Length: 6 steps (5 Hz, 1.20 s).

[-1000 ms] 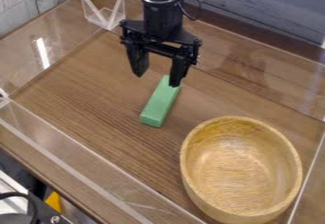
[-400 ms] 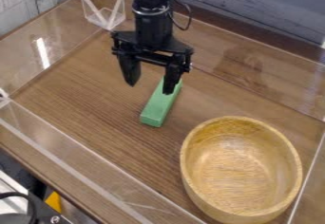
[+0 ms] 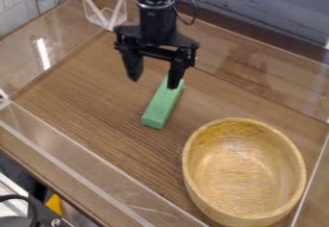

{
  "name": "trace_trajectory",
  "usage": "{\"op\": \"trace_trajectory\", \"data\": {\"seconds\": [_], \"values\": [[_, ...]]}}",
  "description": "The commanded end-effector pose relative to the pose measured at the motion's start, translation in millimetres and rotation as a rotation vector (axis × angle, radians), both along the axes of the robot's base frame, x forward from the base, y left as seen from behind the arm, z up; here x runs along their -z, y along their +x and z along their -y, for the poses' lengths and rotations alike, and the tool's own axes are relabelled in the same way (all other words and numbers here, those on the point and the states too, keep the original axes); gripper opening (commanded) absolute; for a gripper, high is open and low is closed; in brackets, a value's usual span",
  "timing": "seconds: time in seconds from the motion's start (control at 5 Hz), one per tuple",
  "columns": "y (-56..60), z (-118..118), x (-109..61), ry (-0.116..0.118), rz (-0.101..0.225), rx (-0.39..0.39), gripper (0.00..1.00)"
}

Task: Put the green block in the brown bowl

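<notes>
The green block (image 3: 161,107) lies flat on the wooden table, its long axis running from lower left to upper right. My gripper (image 3: 154,74) hangs straight down just above the block's far end, open, with one black finger (image 3: 133,65) to the left and the other at the block's upper tip. Nothing is between the fingers. The brown bowl (image 3: 195,177) stands empty at the lower right, a short way from the block's near end.
Clear plastic walls (image 3: 52,139) fence the table on the left, front and back. A clear folded piece (image 3: 103,14) stands at the back left behind the arm.
The gripper has rolled slightly about its vertical axis and shifted a little over the block's far end. The block and bowl have stayed put.
</notes>
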<state>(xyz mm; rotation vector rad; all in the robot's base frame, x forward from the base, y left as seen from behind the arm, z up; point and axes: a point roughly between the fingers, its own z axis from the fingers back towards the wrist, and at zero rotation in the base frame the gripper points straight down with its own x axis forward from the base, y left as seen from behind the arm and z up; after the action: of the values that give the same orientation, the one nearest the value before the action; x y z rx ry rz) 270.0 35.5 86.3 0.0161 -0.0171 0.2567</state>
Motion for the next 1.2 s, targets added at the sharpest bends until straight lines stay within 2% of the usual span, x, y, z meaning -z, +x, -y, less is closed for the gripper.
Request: {"op": "trace_trajectory", "data": {"seconds": [0.0,0.2,0.4,0.6,0.8,1.0], "values": [[2.4,21.1,-7.5,0.013,0.080,0.034,1.00],[-0.1,39.8,4.0,0.020,0.101,0.070,1.00],[13.4,34.8,-6.1,0.017,0.120,0.154,1.00],[24.7,19.5,-15.1,0.019,0.134,0.218,1.00],[24.9,2.2,-11.8,0.022,0.135,0.235,1.00],[27.8,-4.1,-11.3,0.021,0.127,0.245,1.00]]}}
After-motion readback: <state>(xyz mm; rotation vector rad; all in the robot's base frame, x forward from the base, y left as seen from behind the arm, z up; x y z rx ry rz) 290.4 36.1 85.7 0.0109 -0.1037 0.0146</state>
